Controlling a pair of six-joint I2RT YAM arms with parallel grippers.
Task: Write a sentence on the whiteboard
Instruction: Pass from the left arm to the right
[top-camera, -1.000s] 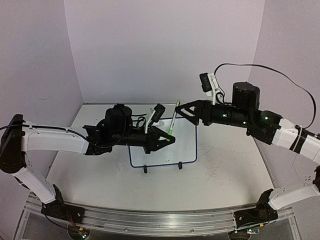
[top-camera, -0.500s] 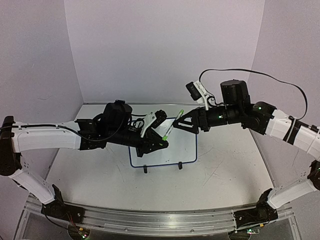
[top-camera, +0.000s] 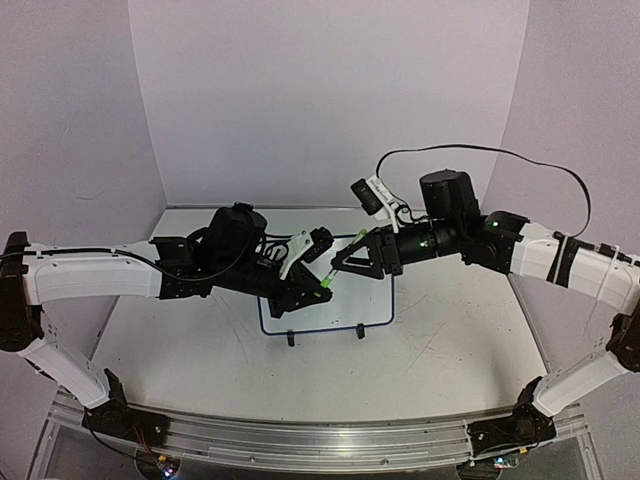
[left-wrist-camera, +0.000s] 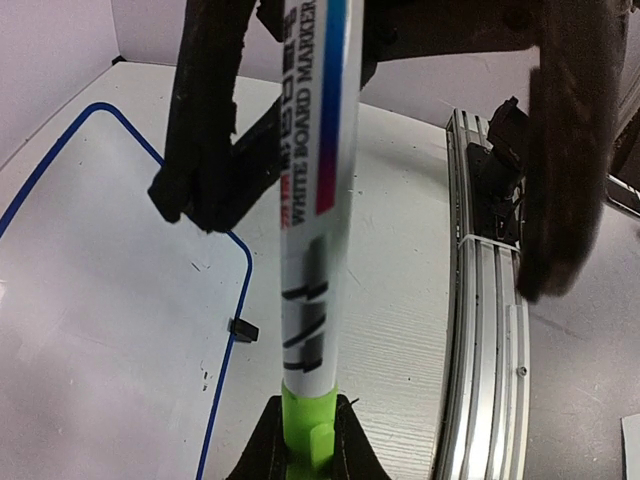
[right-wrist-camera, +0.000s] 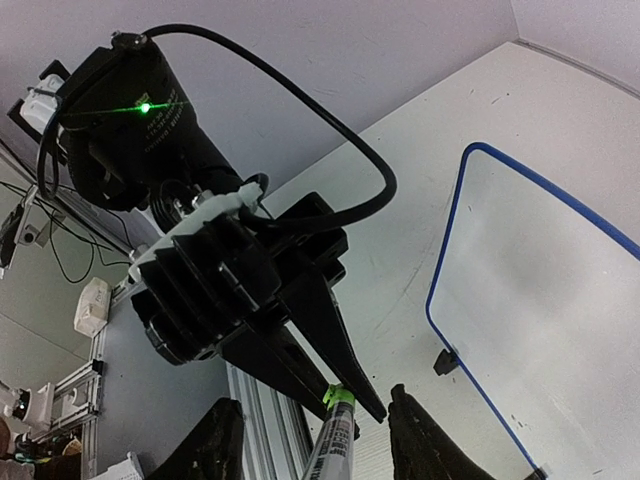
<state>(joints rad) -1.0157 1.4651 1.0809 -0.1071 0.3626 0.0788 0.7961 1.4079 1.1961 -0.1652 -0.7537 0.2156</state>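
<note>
The whiteboard (top-camera: 372, 296) stands upright at mid-table, a glossy white sheet with a blue rim (left-wrist-camera: 236, 300) and two small black feet (right-wrist-camera: 444, 361). No sentence shows on its visible surface. A white whiteboard marker (left-wrist-camera: 310, 200) with a green cap is held above the board. My left gripper (top-camera: 322, 287) is shut on the green cap end (left-wrist-camera: 306, 425). My right gripper (top-camera: 342, 266) faces the left one tip to tip. Its fingers (right-wrist-camera: 215, 445) straddle the marker's barrel (right-wrist-camera: 335, 448), with a gap on each side, so it is open.
An aluminium rail (top-camera: 320, 440) runs along the near table edge, also seen in the left wrist view (left-wrist-camera: 490, 330). Purple walls close in the back and sides. A black cable (top-camera: 480, 152) loops over the right arm. Faint scuffs mark the tabletop (top-camera: 430, 350).
The right arm has swung left and down to the marker, and its jaws have narrowed round the barrel. The left gripper has tilted the marker lower over the board.
</note>
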